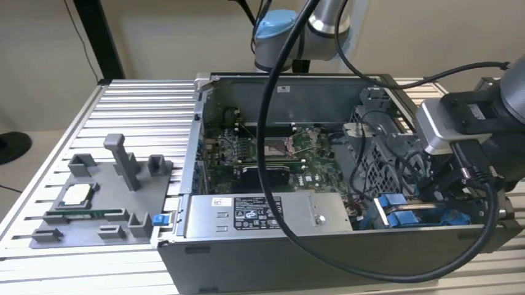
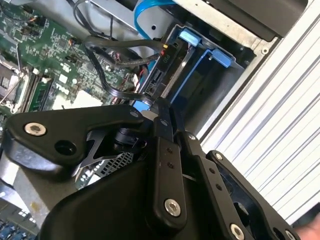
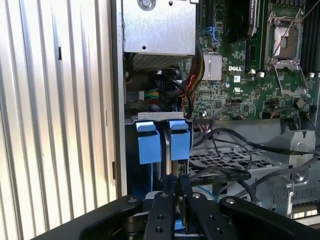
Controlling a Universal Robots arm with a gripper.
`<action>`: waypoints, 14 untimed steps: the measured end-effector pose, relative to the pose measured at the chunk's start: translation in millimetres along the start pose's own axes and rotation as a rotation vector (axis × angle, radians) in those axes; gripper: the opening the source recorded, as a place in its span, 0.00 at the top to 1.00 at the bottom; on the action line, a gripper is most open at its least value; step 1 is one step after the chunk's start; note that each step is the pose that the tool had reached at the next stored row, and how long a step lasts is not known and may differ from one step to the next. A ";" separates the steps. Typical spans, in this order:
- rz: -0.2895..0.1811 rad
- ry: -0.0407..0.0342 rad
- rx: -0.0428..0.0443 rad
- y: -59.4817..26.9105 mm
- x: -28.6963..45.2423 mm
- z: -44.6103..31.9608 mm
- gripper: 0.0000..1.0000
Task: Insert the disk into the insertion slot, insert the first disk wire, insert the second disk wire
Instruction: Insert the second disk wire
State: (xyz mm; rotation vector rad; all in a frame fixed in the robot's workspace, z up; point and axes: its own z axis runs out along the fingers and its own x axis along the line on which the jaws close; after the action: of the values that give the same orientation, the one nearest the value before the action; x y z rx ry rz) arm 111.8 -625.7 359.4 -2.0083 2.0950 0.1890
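The black two-finger gripper (image 3: 180,192) hangs low over the grey perforated metal insertion slot (image 3: 162,145) with its bright blue plastic rails, at the exterior view's right corner of the open grey computer case (image 1: 287,252). Its fingers (image 2: 162,125) are pinched together on a small bright blue connector (image 2: 141,105) in the second wrist view. The disk itself I cannot make out among the blue rails. Black cables (image 2: 107,50) loop just beside the slot, near the green motherboard (image 1: 262,153).
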 end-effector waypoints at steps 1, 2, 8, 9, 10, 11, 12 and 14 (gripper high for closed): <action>0.000 0.0006 0.0008 0.1 -1.5 1.1 1.00; -0.001 0.0018 0.0017 0.2 -3.3 2.3 1.00; -0.003 0.0108 0.0099 0.7 -13.8 9.8 1.00; -0.004 0.0121 0.0125 0.7 -14.8 10.7 1.00; -0.005 0.0135 0.0152 0.7 -15.7 11.6 1.00; -0.006 0.0147 0.0179 0.7 -16.5 12.5 1.00; -0.006 0.0157 0.0204 0.6 -17.1 13.4 1.00; -0.008 0.0179 0.0256 0.5 -18.1 15.1 1.00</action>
State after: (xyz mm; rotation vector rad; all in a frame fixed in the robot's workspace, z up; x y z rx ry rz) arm 113.0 -604.3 349.3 -2.0106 2.0890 0.1427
